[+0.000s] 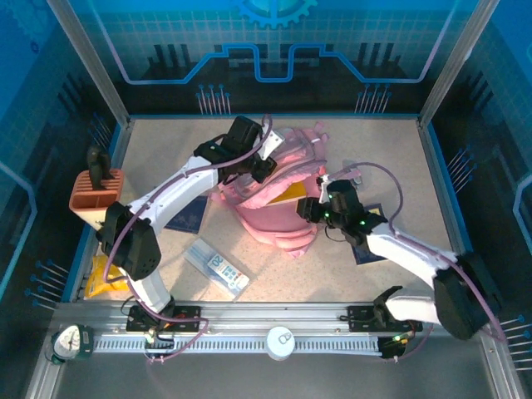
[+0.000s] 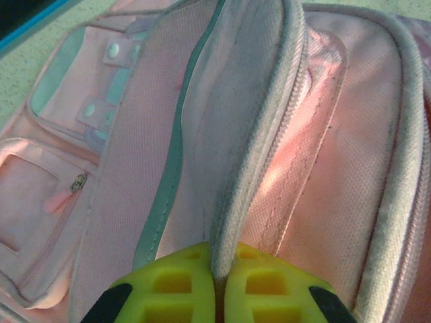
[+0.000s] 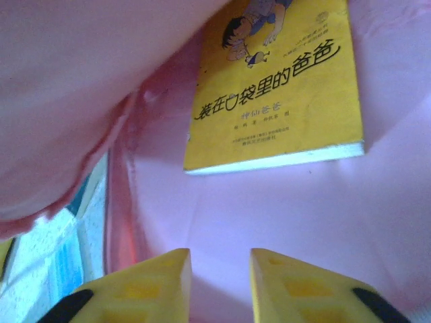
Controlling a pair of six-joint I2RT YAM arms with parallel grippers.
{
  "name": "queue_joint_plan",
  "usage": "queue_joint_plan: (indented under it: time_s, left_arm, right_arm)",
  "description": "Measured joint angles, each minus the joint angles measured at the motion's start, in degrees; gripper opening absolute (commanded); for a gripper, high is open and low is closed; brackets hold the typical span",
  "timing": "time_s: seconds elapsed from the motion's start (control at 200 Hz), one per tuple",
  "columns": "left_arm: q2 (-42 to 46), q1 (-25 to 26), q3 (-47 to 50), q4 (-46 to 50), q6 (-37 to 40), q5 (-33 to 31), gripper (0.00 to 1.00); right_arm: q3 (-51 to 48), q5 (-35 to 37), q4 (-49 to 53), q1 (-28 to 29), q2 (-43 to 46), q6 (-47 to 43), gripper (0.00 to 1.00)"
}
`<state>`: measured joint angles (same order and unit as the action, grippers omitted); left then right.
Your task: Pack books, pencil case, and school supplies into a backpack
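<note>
The backpack (image 1: 278,208) lies at the middle of the tabletop, toward the far edge, its mouth held up. The left gripper (image 2: 219,282) is clamped on a zip-edged flap of it. The right gripper (image 3: 219,269) is inside the bag, its jaws narrowly apart and empty. The yellow book (image 3: 276,94) lies within, cover up, its long axis running away from the fingers. The pencil case (image 1: 216,268) lies diagonally near the tabletop's near edge. One navy book (image 1: 187,214) lies left of the bag.

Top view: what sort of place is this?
Likely a robotics lab test cell: two robot arms bolted to a metal rail, a table boxed in by aluminium posts and blue printed panels.
</note>
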<state>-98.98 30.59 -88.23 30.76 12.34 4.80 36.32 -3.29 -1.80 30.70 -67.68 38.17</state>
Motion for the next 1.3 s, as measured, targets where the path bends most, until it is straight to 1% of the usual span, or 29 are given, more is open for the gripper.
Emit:
queue_joint_plan:
  time_s: [0.115,0.14,0.205,0.27,0.305,0.44,0.475,0.53,0.64,0.76,0.881,1.006,1.136,1.221,1.296]
  left_arm:
    - [0.02,0.15,3.50,-1.81,-2.05,1.44,0.01]
    - [0.02,0.24,4.22,-2.21,-2.54,1.62,0.03]
    - [0.02,0.72,5.99,-3.19,-3.76,2.38,0.16]
    - [0.02,1.55,7.19,-3.67,-5.03,2.54,0.20]
    - [0.02,2.16,7.63,-3.65,-5.60,2.40,0.25]
    - [0.28,6.25,8.35,-3.72,-8.39,1.11,0.39]
    - [0.70,7.58,8.70,-3.76,-9.97,0.31,0.41]
    - [1.57,9.46,9.33,-3.80,-12.37,-0.70,0.43]
    - [4.22,12.83,12.28,-5.77,-19.74,-1.57,0.44]
    - [7.43,16.00,18.03,-11.13,-29.66,-1.51,0.45]
    - [8.66,18.75,23.08,-17.14,-39.34,-1.55,0.46]
    - [9.07,20.74,27.02,-22.43,-48.17,-1.86,0.46]
    - [9.73,22.62,30.01,-27.41,-54.77,-3.34,0.45]
    - [10.21,23.54,31.85,-30.75,-58.21,-4.66,0.45]
    - [10.78,23.69,33.29,-32.85,-60.52,-5.73,0.44]
  right_arm:
    - [-0.85,1.73,9.31,-1.09,9.79,-0.22,0.43]
    - [-1.03,2.19,11.34,-1.70,11.72,-0.20,0.45]
    - [-1.70,3.61,16.48,-3.72,16.46,0.20,0.50]
    - [-2.64,4.61,21.51,-6.54,20.37,0.52,0.54]
    - [-3.37,4.72,24.11,-8.59,22.16,0.68,0.56]
    - [-7.02,2.91,30.29,-16.37,24.98,1.46,0.61]
    - [-7.82,2.19,31.39,-17.92,24.76,1.64,0.62]
    - [-9.01,0.98,32.65,-19.78,23.96,1.99,0.64]
    - [-10.47,-0.90,33.94,-21.75,21.64,2.10,0.64]
    - [-11.37,-2.51,33.86,-23.52,19.02,2.10,0.64]
    - [-12.39,-4.02,32.83,-24.50,16.63,2.08,0.61]
    - [-13.81,-5.75,31.56,-24.50,15.17,2.10,0.60]
    - [-15.28,-6.99,29.46,-24.15,15.10,3.43,0.58]
    - [-16.24,-7.72,26.36,-22.34,15.10,5.57,0.58]
    - [-16.81,-7.96,23.19,-19.32,14.53,8.24,0.58]
